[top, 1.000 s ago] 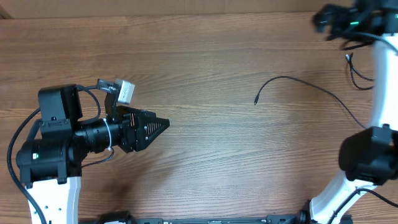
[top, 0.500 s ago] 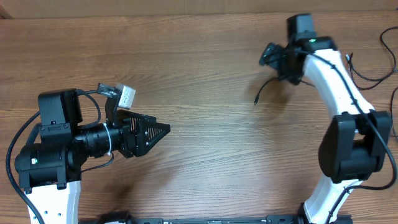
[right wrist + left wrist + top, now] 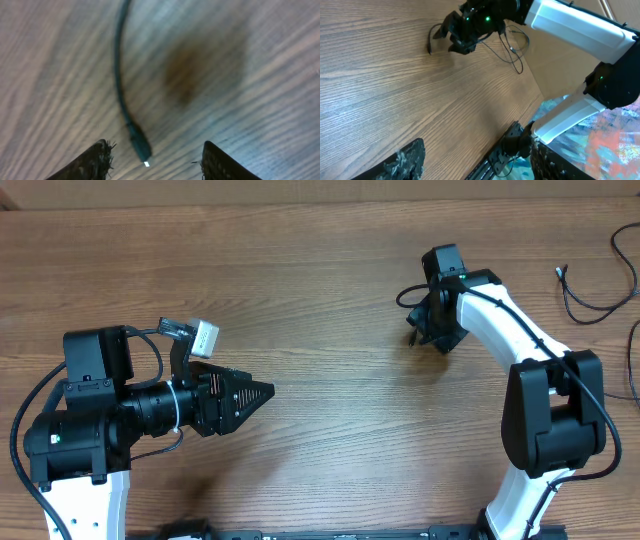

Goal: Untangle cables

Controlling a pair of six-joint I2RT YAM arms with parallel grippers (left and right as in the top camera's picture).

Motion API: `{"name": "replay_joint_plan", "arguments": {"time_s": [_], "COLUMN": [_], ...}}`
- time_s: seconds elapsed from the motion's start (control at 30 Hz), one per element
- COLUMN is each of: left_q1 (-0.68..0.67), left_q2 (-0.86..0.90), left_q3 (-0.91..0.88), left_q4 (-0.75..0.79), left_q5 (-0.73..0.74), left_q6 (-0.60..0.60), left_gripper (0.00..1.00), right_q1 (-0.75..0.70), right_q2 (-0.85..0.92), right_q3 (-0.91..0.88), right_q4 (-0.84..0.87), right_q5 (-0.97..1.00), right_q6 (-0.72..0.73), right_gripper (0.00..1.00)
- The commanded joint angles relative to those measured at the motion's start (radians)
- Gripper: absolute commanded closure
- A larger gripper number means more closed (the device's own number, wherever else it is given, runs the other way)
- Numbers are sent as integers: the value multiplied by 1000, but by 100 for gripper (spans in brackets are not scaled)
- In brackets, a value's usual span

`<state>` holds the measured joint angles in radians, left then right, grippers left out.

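A thin black cable lies on the wooden table, its plug tip [image 3: 411, 340] at centre right; the rest is hidden under my right arm. In the right wrist view the plug [image 3: 140, 148] and its wire lie on the wood between my open fingers. My right gripper [image 3: 432, 330] [image 3: 157, 165] hovers just over that plug end, open, holding nothing. More thin black cable [image 3: 580, 302] lies loose at the far right edge and also shows in the left wrist view [image 3: 512, 47]. My left gripper [image 3: 258, 392] [image 3: 477, 157] is open and empty at the left, pointing right, far from the cables.
The table's back edge [image 3: 300, 205] runs along the top. The right arm's white links [image 3: 505, 310] arch over the table's right part. A small white camera sits on my left wrist. Arm bases stand at the front edge.
My right arm has swung from the far back right corner leftward and down over the cable's plug end. The left arm has barely moved.
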<state>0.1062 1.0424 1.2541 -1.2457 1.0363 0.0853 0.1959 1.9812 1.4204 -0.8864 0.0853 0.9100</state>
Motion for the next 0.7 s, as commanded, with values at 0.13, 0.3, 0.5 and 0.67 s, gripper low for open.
{"name": "replay_joint_plan", "arguments": {"time_s": [0.13, 0.3, 0.5, 0.67], "left_q1": [-3, -3, -3, -3], "left_q2": [-11, -11, -11, -11], "left_q3": [3, 3, 3, 3], "left_q4": [1, 1, 0, 0], "left_q5": [11, 11, 10, 6], "left_q6": [35, 35, 43, 50], "left_gripper": [33, 33, 33, 33], "right_q1": [48, 87, 100, 98], "right_q2": [5, 38, 84, 89], "right_q3": [-27, -27, -27, -20], "right_q4": [40, 97, 100, 115], "right_q5": [-13, -64, -64, -73], "right_q6": [-29, -127, -128, -227], "right_gripper": [45, 48, 48, 45]}}
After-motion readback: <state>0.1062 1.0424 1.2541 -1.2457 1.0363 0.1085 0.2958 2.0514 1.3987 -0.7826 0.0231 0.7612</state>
